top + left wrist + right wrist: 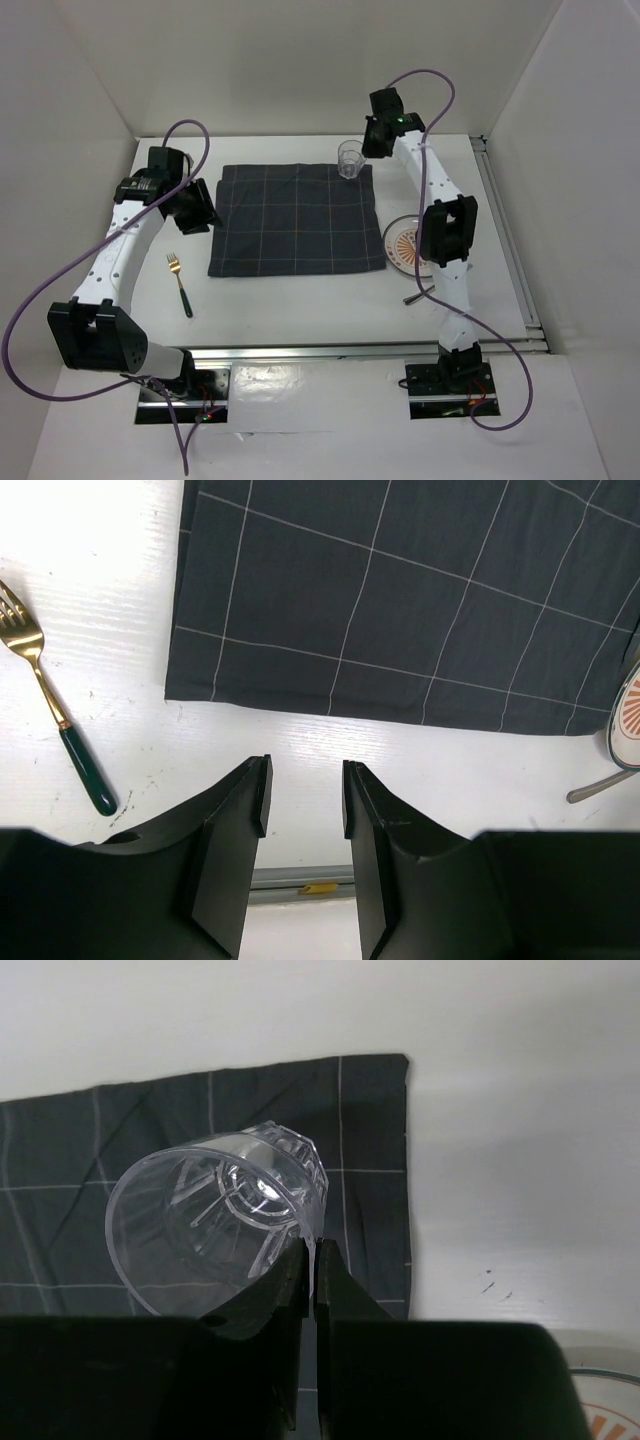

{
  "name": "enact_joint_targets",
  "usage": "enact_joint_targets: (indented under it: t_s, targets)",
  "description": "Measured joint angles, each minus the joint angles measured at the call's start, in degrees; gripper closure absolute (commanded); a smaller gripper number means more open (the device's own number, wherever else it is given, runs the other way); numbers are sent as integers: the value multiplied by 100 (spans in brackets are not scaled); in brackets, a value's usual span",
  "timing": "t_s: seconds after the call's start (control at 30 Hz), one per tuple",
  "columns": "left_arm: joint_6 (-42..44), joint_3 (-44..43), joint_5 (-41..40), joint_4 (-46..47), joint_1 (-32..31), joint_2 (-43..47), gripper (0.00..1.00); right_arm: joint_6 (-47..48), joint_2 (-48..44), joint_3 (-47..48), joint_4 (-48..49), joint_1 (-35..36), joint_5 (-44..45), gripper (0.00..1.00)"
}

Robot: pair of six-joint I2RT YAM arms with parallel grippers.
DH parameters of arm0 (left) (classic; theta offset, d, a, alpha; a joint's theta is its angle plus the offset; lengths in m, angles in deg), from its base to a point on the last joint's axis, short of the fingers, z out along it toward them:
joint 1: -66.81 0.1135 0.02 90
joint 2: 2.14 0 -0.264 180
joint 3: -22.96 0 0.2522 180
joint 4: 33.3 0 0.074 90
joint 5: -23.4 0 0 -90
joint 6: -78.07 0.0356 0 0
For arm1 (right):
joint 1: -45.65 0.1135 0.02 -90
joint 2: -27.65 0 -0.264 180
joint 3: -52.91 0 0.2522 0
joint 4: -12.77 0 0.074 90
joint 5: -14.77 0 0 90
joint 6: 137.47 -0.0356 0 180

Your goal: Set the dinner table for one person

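The table [300, 310] is a white slab that fills the space in front of both arm bases. A dark grey checked placemat [297, 220] lies flat on its middle.

The left gripper [305, 792] hangs over bare table just beside the mat's left edge. Its jaws are spread with nothing between them.

The right arm reaches to the mat's far right corner. There the right gripper [312, 1260] has its jaws pressed onto the rim of a clear glass [215, 1225], one finger inside the wall and one outside. From above the glass looks upright over that corner. Whether its base touches the cloth cannot be told.

A plate [400, 247] with an orange pattern sits on the table just right of the mat, partly hidden by the right arm.

A gold fork [180, 285] with a dark green handle lies on the table left of the mat, near its front corner, with the tines pointing away from the bases.

A grey utensil handle [415, 297] shows just in front of the plate, its other end hidden.
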Motion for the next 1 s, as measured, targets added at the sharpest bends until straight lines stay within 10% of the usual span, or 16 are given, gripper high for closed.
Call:
enact_joint_targets:
  t_s: [0.57, 0.63, 0.73, 0.8, 1.0]
  targets:
    - [-2, 162, -2, -24, 0, 140, 49, -42, 402, 0, -175, 2, 354, 100]
    - [0, 170, -2, -20, 0, 146, 49, -42, 485, 0, -164, 2, 363, 86]
    - [0, 262, -2, -7, 0, 190, 49, -105, 581, 0, -138, 2, 284, 31]
    - [0, 332, -2, -26, 0, 223, 49, -72, 588, -2, -87, 2, 199, 13]
    - [2, 352, -2, -48, 0, 229, 49, -146, 551, 2, 90, -33, -17, 0]
